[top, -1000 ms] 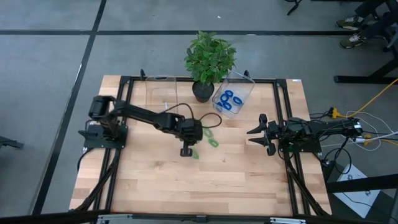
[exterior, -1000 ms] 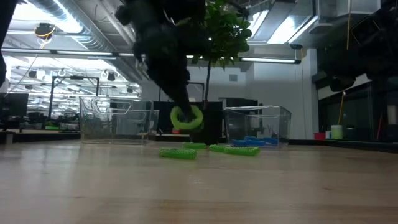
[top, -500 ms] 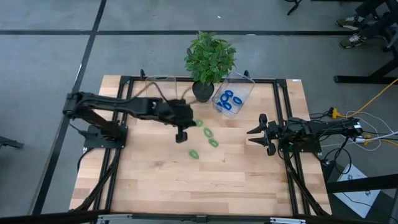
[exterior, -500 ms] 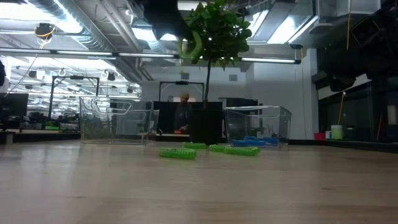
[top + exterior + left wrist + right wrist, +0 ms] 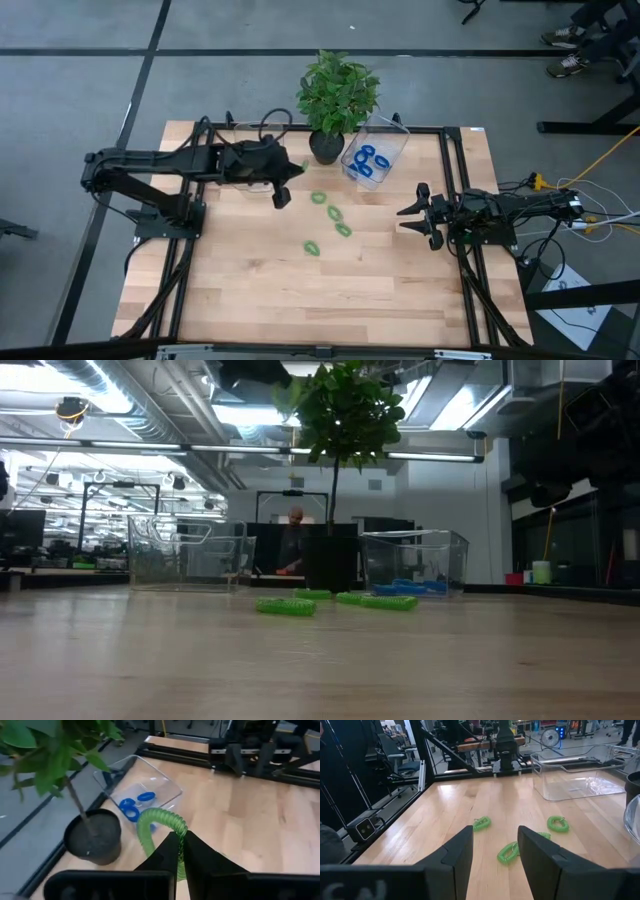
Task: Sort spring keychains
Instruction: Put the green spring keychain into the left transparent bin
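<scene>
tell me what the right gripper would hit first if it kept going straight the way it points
Probably the left arm's base across the table; it sits right ahead of the open right gripper. The gripper looks high enough to pass over the loose green spring keychains.

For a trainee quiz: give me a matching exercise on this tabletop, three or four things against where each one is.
Things:
1. blue spring keychains
2. green spring keychain in the left wrist view
3. loose green spring keychains
4. potted plant

Places:
A. on the bare wood
B. at the table's far edge, beside the bin
C. in the clear bin
D. between the left gripper fingers

Pairs: 1-C, 2-D, 3-A, 4-B
</scene>
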`<state>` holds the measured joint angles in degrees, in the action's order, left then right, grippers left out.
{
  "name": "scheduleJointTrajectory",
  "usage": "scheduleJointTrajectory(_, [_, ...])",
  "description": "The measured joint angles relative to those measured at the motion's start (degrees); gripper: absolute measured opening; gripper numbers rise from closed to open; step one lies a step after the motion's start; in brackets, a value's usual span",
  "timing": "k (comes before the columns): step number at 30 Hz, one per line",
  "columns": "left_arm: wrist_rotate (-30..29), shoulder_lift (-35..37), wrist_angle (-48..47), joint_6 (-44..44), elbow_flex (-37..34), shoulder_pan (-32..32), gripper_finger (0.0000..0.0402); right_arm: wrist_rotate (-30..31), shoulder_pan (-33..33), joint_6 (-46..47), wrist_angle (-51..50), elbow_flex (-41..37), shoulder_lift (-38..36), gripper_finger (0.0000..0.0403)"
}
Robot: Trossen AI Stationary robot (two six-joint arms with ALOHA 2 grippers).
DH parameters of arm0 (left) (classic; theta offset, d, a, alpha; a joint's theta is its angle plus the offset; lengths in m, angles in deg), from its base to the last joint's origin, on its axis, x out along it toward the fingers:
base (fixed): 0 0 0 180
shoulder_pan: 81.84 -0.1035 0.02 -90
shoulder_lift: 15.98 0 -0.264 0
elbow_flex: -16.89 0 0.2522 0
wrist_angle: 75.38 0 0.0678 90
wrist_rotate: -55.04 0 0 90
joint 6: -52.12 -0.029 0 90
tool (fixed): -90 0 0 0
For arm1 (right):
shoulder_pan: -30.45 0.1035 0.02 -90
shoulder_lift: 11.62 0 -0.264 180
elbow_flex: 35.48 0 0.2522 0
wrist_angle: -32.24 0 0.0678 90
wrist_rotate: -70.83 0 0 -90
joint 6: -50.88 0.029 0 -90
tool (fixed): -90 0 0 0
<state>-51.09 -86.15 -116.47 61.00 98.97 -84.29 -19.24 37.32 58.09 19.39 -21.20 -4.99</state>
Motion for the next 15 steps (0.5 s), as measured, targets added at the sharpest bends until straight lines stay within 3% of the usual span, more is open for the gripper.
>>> scheduleJointTrajectory(8, [-11.6,0.0,-4.2,1.0,0.0,-0.2,0.0010,0.0,0.0,0.0,0.0,0.0,0.0,0.0154])
scheduleJointTrajectory(15, [-7.8,1.2,-14.3,10.9,0.1,-7.8,0.0007,0.0,0.0,0.0,0.0,0.0,0.0,0.0154])
